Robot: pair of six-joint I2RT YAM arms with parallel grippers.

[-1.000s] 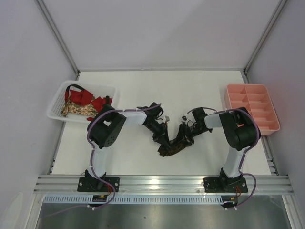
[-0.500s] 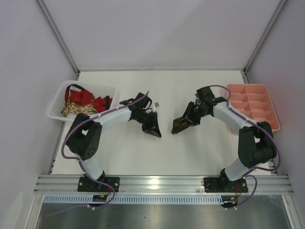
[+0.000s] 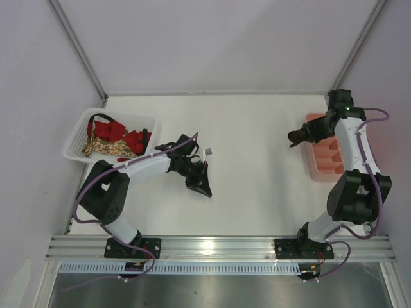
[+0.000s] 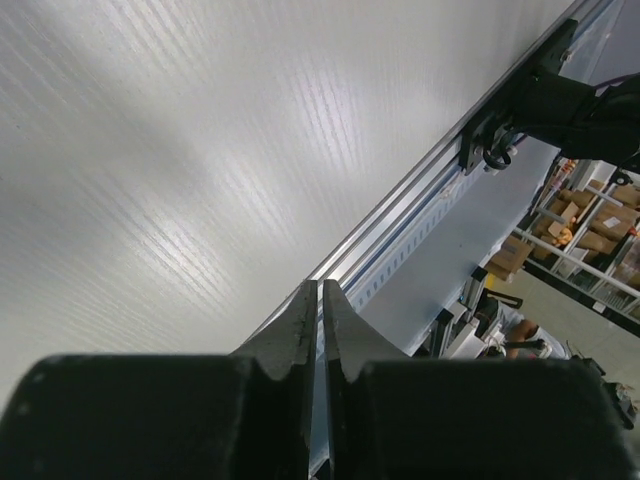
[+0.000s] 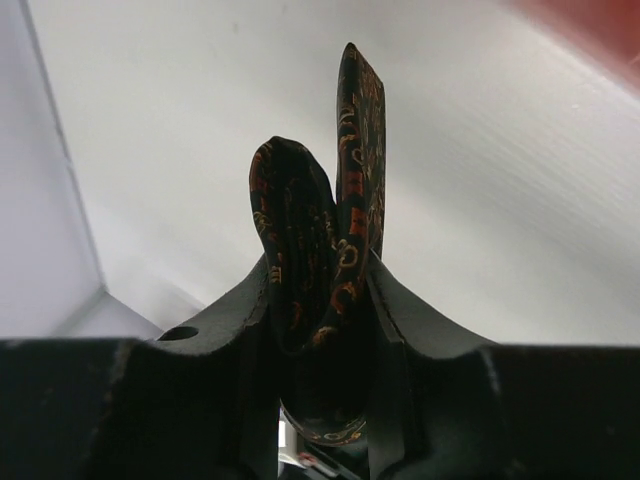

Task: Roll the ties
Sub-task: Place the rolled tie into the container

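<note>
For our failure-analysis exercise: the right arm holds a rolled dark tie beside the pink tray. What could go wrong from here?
1. The rolled tie is only pinched in the right end effector, with one end sticking up free; it may unroll on release.
2. It hangs beside the pink tray's left rim, so it might catch the wall or drop onto the table.
</note>
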